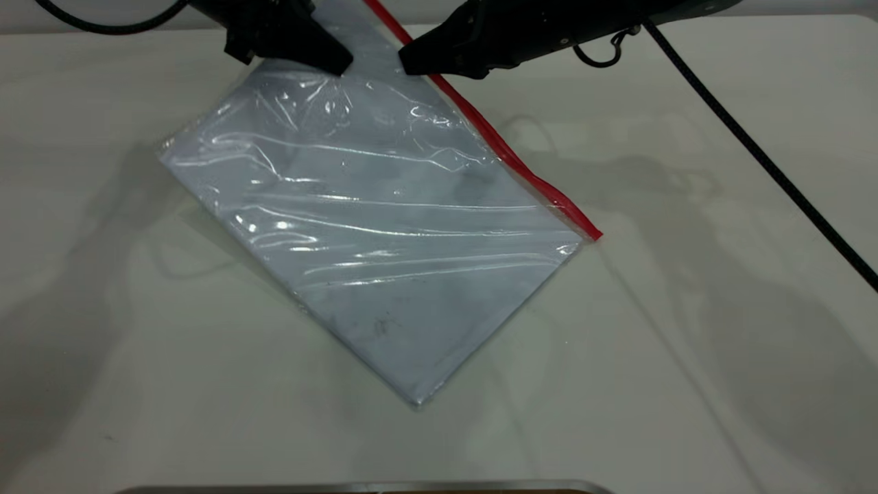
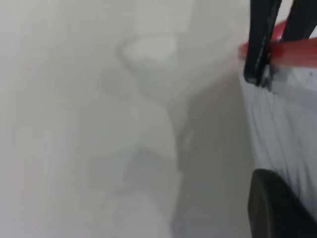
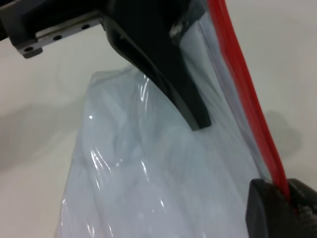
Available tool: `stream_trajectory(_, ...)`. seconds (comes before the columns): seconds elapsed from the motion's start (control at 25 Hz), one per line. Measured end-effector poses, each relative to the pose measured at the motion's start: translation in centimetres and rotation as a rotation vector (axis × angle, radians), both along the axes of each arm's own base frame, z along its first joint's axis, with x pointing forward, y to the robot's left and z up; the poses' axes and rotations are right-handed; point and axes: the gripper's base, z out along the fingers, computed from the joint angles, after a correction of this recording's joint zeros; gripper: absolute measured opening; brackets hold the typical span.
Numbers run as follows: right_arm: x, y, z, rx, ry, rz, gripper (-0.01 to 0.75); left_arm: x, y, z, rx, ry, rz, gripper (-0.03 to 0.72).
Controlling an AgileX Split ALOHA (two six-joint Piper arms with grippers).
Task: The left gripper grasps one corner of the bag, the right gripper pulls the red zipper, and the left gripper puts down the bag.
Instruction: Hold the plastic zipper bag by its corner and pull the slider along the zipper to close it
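Note:
The clear bluish bag [image 1: 384, 226] lies slanted on the white table, its far end raised. The red zipper [image 1: 521, 168] runs along its right long edge. My left gripper [image 1: 337, 65] is shut on the bag's raised far end, beside the red strip; the corner itself is out of view. My right gripper [image 1: 409, 65] is shut on the red zipper near that end. In the right wrist view the red zipper [image 3: 242, 84] passes between the right gripper's [image 3: 287, 198] jaws, with the left gripper [image 3: 198, 119] close by. In the left wrist view the red zipper [image 2: 297, 49] is pinched by the right gripper [image 2: 257, 74].
The right arm's black cable [image 1: 754, 151] crosses the table at the right. A small loop hook [image 1: 603, 51] hangs under the right gripper. A grey metal edge [image 1: 363, 487] lies along the near side of the table [image 1: 686, 377].

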Motion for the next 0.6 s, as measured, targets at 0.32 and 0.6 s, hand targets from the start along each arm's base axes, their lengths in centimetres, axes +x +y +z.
stream_trajectory(0.32, -0.1, -0.1, -1.4, 0.019, 0.035, -0.014, 0.031, 0.2, 1.1, 0.4, -0.062, -0.006, 0.016, 0.053)
stream_trajectory(0.6, 0.0, -1.2, -3.8, -0.037, 0.075, -0.046, 0.033, 0.8, 2.8, 0.9, -0.128, -0.029, 0.06, 0.053)
